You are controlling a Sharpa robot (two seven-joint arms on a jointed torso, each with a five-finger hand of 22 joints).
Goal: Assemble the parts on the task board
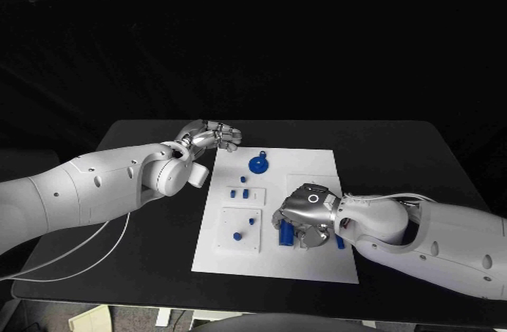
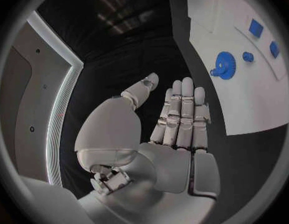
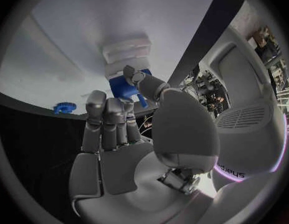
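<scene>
right hand (image 1: 306,218): covers part of the task board (image 1: 317,163) beneath it
blue part (image 3: 124,88): half hidden behind the thumb; grip cannot be told
small parts (image 1: 242,194): short pegs and blocks
gear (image 3: 65,107): blurred at the board's edge
</scene>
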